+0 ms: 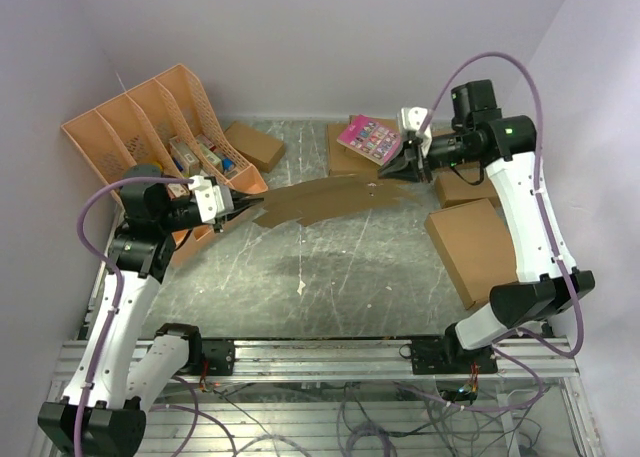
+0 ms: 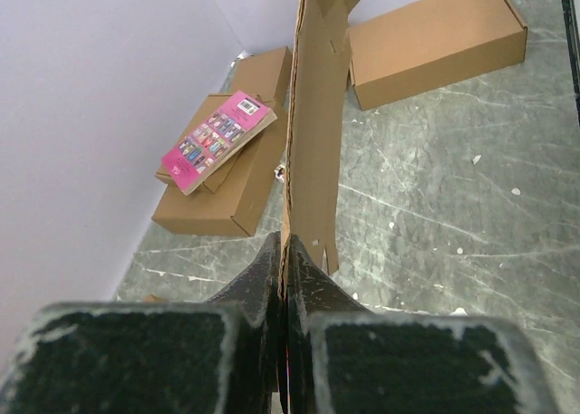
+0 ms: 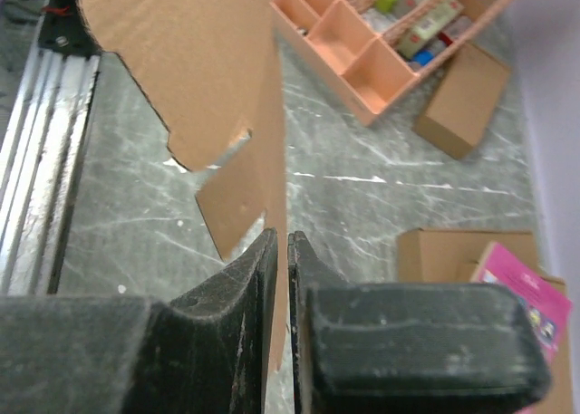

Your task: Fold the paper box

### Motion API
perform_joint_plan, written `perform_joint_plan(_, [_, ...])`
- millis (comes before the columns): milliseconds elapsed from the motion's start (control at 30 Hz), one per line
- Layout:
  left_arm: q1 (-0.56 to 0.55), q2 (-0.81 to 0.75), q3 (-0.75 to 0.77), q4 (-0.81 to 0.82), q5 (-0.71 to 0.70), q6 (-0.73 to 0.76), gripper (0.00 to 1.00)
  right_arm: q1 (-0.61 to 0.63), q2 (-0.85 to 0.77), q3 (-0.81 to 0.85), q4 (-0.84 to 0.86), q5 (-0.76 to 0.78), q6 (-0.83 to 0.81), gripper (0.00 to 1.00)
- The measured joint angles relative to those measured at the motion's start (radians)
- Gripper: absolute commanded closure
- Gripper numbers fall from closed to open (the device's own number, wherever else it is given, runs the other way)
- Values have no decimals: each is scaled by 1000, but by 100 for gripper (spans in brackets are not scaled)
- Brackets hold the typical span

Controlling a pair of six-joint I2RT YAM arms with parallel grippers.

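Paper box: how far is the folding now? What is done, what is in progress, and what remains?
Done: the paper box is picked up, clear of the table. In hand: the left gripper and the right gripper each pinch one end, with the sheet stretched between them. Left: it is an open sheet with loose flaps; no walls or box shape yet.

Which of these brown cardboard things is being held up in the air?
The flat notched brown cardboard sheet, pinched at its ends by the left gripper and the right gripper. The others are closed boxes lying on the table.
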Motion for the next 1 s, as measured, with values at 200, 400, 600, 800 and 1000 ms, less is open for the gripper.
perform_joint_plan(200, [-2, 17, 16, -18, 30, 34, 93, 69, -28, -64, 17, 20, -28, 77])
perform_joint_plan(400, [-2, 11, 16, -16, 43, 31, 93, 87, -35, -68, 23, 4, -41, 66])
perform_joint_plan(600, [-2, 5, 15, -11, 46, 21, 93, 108, -35, -111, 28, -14, -40, 61])
perform_joint_plan(800, [-2, 5, 12, 39, 51, -24, 93, 124, -39, -148, 69, -19, -3, 61])
perform_joint_plan(1000, [-2, 1, 7, 71, 57, -59, 93, 128, -58, -196, 169, -29, 79, 68])
